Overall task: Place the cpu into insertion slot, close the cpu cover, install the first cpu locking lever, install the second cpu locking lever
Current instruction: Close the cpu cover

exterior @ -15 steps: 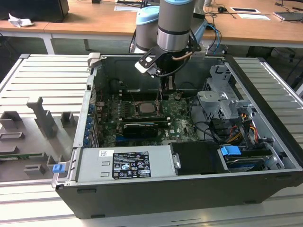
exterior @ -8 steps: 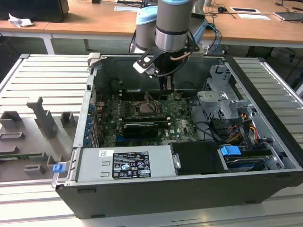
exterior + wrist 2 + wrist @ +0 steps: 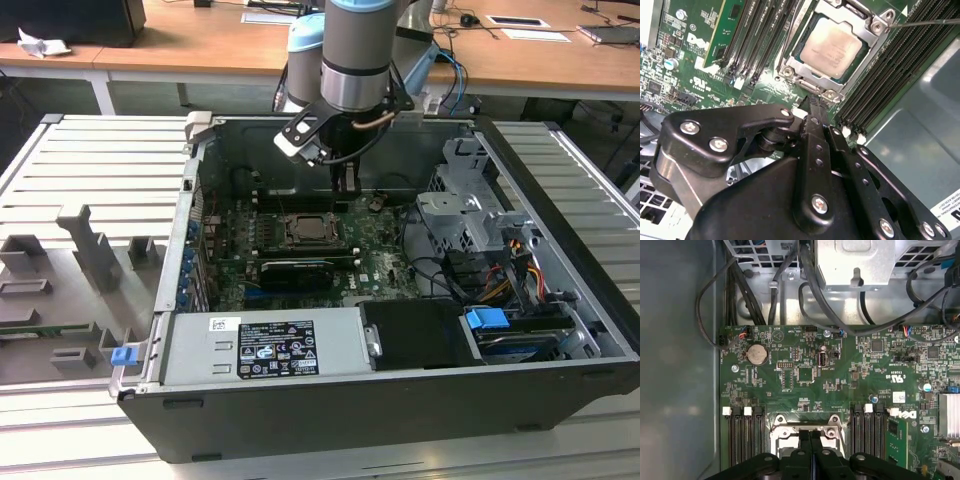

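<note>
In the exterior view the arm [image 3: 355, 50] hangs nearly upright from twelve o'clock, its gripper [image 3: 346, 190] pointing toward six o'clock, and in the first wrist view its two black fingers [image 3: 805, 441] lie pressed together along one thin seam.

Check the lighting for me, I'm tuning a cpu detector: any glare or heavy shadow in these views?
Second wrist view: the cpu carries a pale sheen, not blown out; the black pincer reads dark. Exterior view: the insertion slot sits in dim shade inside the case. First wrist view: the green board is evenly lit, with soft glare on the grey panel.
</note>
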`<state>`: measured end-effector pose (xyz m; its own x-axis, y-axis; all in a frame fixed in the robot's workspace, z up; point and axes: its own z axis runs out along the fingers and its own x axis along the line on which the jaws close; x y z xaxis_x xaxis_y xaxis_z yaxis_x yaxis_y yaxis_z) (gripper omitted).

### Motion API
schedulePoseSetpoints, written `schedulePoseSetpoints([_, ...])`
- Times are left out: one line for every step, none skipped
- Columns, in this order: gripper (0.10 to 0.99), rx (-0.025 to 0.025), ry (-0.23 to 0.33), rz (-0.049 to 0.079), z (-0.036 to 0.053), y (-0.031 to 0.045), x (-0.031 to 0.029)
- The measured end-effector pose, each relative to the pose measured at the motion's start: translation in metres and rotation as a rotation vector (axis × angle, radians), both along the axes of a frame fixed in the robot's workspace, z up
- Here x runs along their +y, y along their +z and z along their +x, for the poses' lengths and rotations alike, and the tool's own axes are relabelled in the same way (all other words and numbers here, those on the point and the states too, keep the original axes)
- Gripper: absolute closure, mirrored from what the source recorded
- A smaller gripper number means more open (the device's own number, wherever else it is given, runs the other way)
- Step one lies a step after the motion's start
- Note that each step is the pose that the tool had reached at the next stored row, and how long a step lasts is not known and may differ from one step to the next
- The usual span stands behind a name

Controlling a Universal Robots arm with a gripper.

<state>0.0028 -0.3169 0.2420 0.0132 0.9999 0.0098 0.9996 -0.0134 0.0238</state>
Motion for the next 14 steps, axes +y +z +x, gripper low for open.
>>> schedulePoseSetpoints([0.980,0.0000,0.000,0.000,0.0000,-0.0002,0.0000])
schedulePoseSetpoints([0.980,0.0000,0.000,0.000,0.0000,-0.0005,0.0000])
schedulePoseSetpoints([0.980,0.0000,0.000,0.000,0.0000,-0.0012,0.0000])
schedulePoseSetpoints([0.980,-0.0001,0.000,0.000,-0.0001,-0.0017,0.0000])
schedulePoseSetpoints([0.980,0.0000,0.000,0.000,-0.0001,-0.0021,-0.0001])
schedulePoseSetpoints([0.980,0.0000,0.000,-0.001,-0.0004,-0.0023,-0.0001])
schedulePoseSetpoints([0.980,0.0000,0.000,0.000,-0.0009,-0.0030,-0.0001])
schedulePoseSetpoints([0.980,0.0001,0.000,0.000,-0.0015,-0.0034,-0.0001])
schedulePoseSetpoints([0.980,0.0006,0.001,-0.001,-0.0022,-0.0037,-0.0001])
schedulePoseSetpoints([0.980,0.0015,0.004,-0.001,-0.0036,-0.0041,-0.0001])
schedulePoseSetpoints([0.980,0.0023,0.008,-0.001,-0.0050,-0.0044,-0.0002])
schedulePoseSetpoints([0.980,0.0030,0.016,-0.001,-0.0064,-0.0049,-0.0001])
schedulePoseSetpoints([0.980,0.0035,0.021,-0.001,-0.0082,-0.0051,-0.0001])
schedulePoseSetpoints([0.980,0.0038,0.022,-0.001,-0.0103,-0.0052,-0.0001])
